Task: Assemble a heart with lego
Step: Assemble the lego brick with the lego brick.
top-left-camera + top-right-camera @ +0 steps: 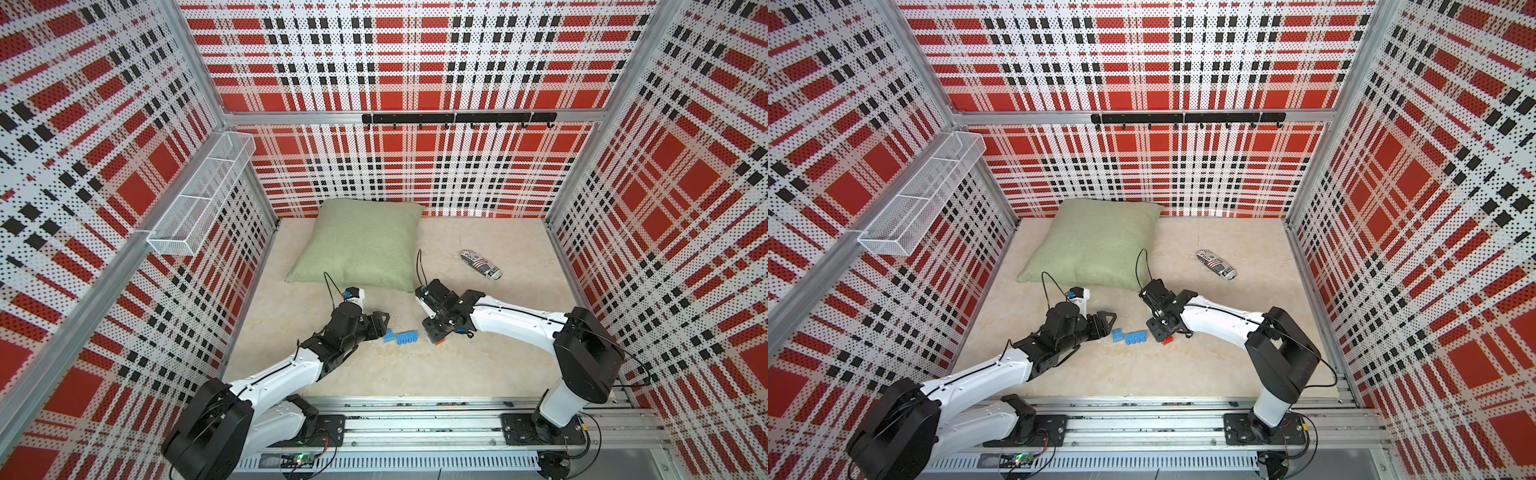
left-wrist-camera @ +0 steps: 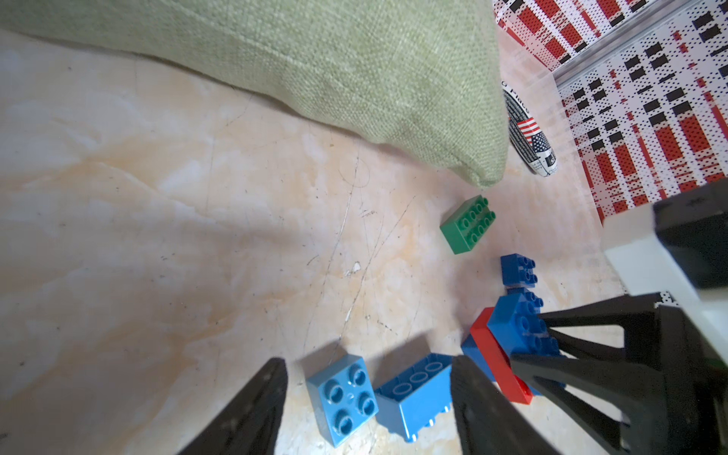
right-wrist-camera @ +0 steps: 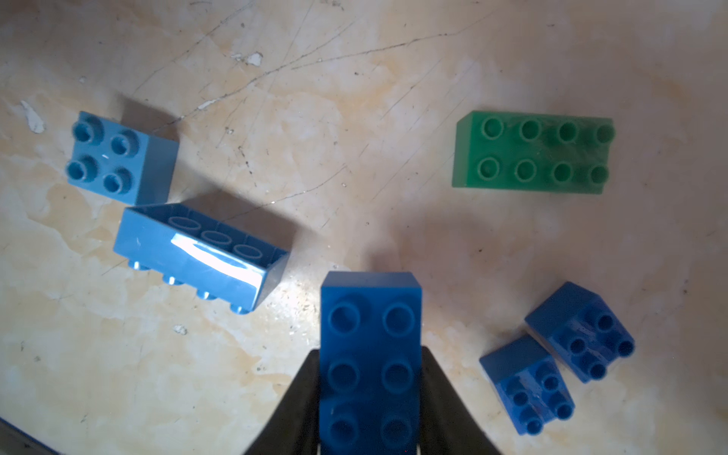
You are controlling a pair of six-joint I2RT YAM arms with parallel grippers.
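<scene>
In a top view we log one container: a white wire-mesh basket [image 1: 199, 195] with three compartments, hung on the side-wall rail, and the plaid panel shows through its mesh. A soft woven green pillow [image 1: 361, 245] lies at the back of the beige marbled tabletop [image 1: 457, 370]. A rolled printed bundle [image 1: 481, 264] with a flag pattern lies near it, apart. The lego sits in front of the pillow, between the arms. A light blue square brick [image 1: 389, 335] and a light blue long brick [image 1: 406, 338] lie just beside each other at the tips of the left gripper [image 1: 381, 326]. A sliver of red brick [image 1: 439, 341] peeks from under the right gripper [image 1: 433, 330], whose jaws we cannot read here. Left wrist view: the left gripper's black fingers [image 2: 252, 409] stand spread, released. Between them the glossy light blue square brick rests on the table, four studs up. The long brick lies on its side, showing a hollow underside with three round tubes, one end hidden behind a finger. The right gripper's trussed black fingers clamp the heart [image 2: 512, 335], at this point just a tilted joined cluster: dark blue studded brick on the red brick, more blue beneath. The green brick [image 2: 468, 224], eight studs, lies near the pillow's corner. Right wrist view: the jaws press both long sides of the dark blue brick [image 3: 370, 354], which has two columns of round studs and hard, shiny plastic. The green brick sits well apart, flat and scuffed. Two dark blue square bricks [image 3: 528, 386] sit studs up, touching each other.
</scene>
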